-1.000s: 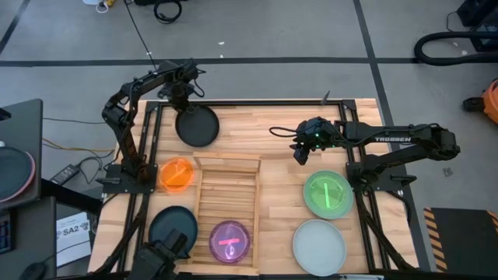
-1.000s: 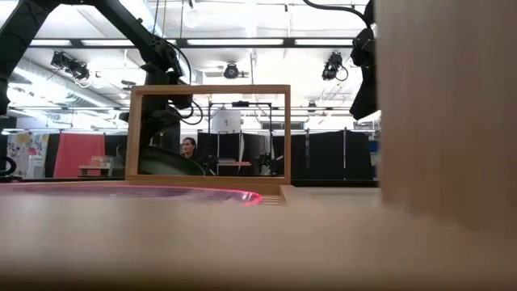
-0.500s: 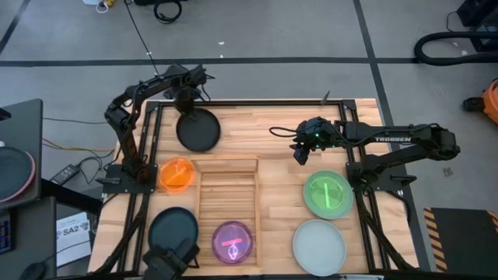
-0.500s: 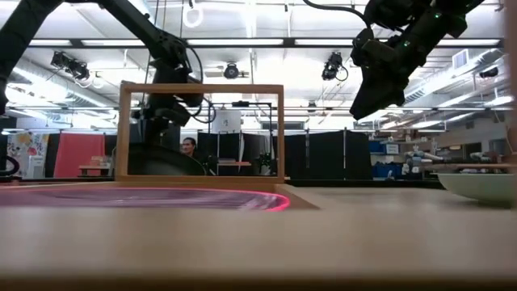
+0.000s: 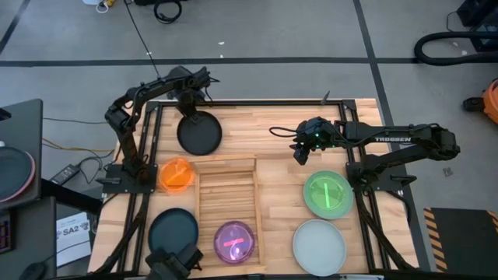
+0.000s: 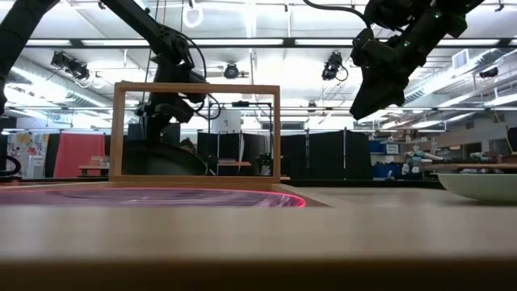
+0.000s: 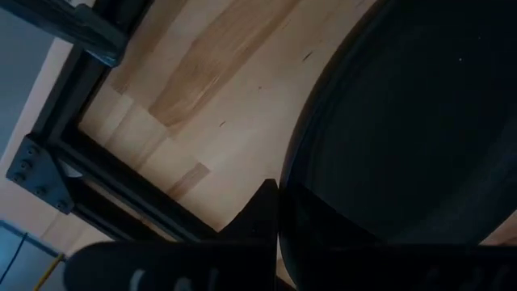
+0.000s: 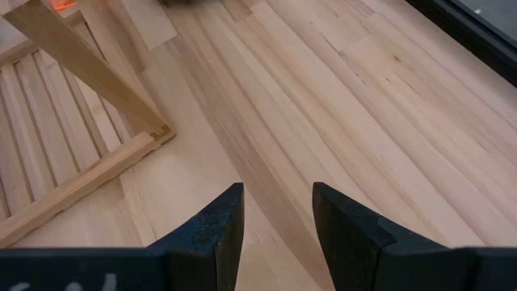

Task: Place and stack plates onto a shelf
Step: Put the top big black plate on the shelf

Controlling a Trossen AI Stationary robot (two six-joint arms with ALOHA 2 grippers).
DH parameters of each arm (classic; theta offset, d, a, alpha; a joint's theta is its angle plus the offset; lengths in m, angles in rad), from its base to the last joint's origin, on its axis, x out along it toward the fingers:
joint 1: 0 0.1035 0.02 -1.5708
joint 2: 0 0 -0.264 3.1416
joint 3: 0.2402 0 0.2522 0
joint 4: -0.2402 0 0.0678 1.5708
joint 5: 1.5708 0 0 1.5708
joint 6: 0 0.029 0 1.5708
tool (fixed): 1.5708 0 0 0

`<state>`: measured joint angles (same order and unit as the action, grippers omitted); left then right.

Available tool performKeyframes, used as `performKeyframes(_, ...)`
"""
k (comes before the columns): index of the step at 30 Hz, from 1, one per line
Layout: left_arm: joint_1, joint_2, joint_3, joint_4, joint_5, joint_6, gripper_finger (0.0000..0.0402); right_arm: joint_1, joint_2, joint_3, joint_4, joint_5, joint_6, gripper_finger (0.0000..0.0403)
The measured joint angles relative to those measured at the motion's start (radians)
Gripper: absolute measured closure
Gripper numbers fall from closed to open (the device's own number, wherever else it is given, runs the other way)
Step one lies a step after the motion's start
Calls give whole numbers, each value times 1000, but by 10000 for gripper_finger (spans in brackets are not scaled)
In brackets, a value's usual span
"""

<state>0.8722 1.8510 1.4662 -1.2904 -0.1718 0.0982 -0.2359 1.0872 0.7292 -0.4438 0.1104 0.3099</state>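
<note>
The left tool (image 5: 189, 99) is at the tabletop's (image 5: 272, 132) far left corner, closed on the far rim of the round opaque black plate (image 5: 198, 133). The right tool (image 5: 300, 153), fingers apart and empty, hovers above bare planks toward the far right, beside the slatted light-wood shelf (image 5: 226, 204).

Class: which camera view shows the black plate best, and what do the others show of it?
The high view: the whole black plate appears, with the left gripper at its far rim. The left wrist view shows only part of it close up; the low view shows it dimly through the shelf; the right wrist view shows none.
</note>
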Motion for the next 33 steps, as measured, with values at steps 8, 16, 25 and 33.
performKeyframes(8,6,-93,0,-10,36,-2,386,0,0,0,0,0,0,249)
performKeyframes(16,6,-221,0,-22,130,-8,386,0,0,0,0,0,0,249)
performKeyframes(25,6,-369,0,-19,239,-42,386,0,0,0,0,0,0,249)
performKeyframes(33,-8,-478,0,-16,399,-127,386,0,0,0,1,0,0,249)
